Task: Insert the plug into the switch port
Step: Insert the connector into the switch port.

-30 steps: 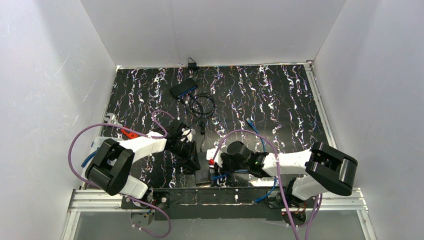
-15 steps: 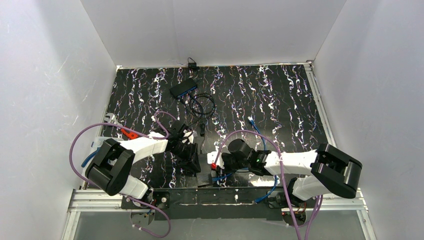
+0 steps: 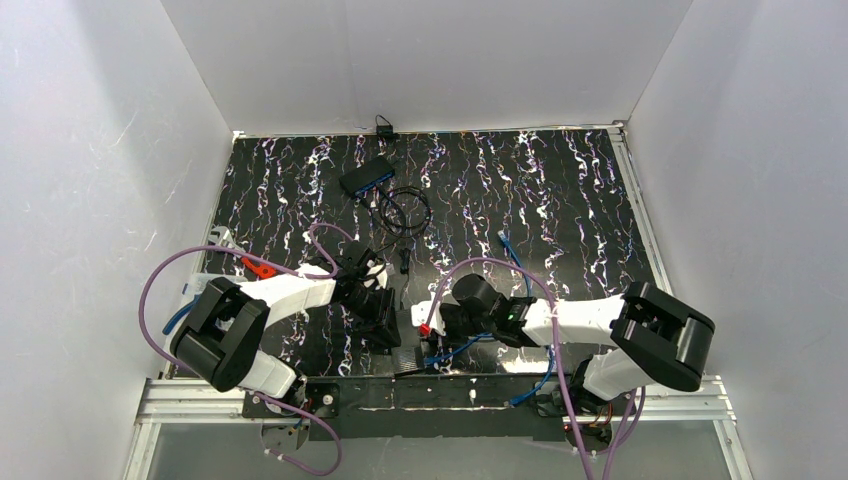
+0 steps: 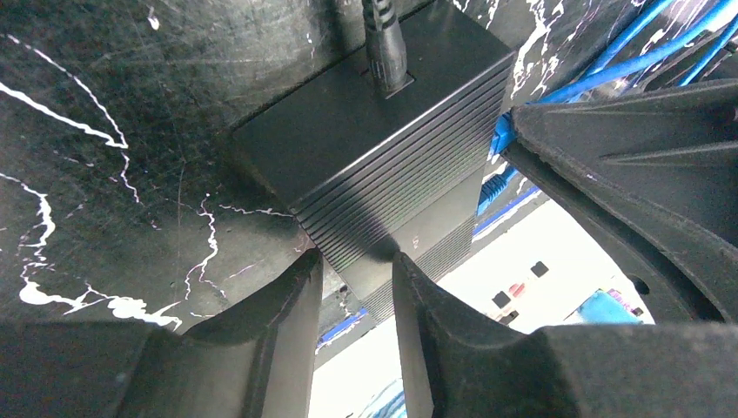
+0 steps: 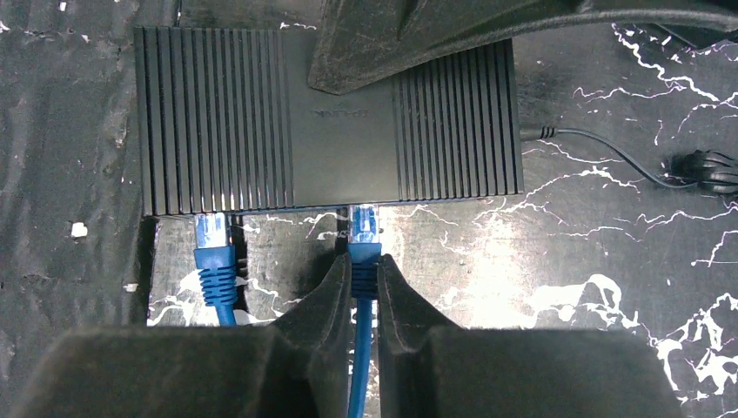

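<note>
The black ribbed switch (image 5: 339,131) lies near the table's front edge, seen also in the left wrist view (image 4: 383,148). My left gripper (image 4: 352,266) is shut on the middle of the switch's long side opposite the ports, and one of its fingers (image 5: 392,43) lies over the switch's top. My right gripper (image 5: 365,261) is shut on the blue plug (image 5: 365,231) by its boot. The plug's clear tip touches the switch's front face at a middle port; how deep it sits is hidden. In the top view the two grippers, left (image 3: 385,318) and right (image 3: 434,335), meet over the switch (image 3: 405,357).
A second blue plug (image 5: 213,248) sits in a port further left. A thin black power cable (image 5: 609,155) leaves the switch's right side. Another switch (image 3: 366,176) and a cable coil (image 3: 405,208) lie at the back. White walls enclose the mat.
My right arm has shifted slightly left toward the switch with the plug still held. The left gripper has stayed on the switch.
</note>
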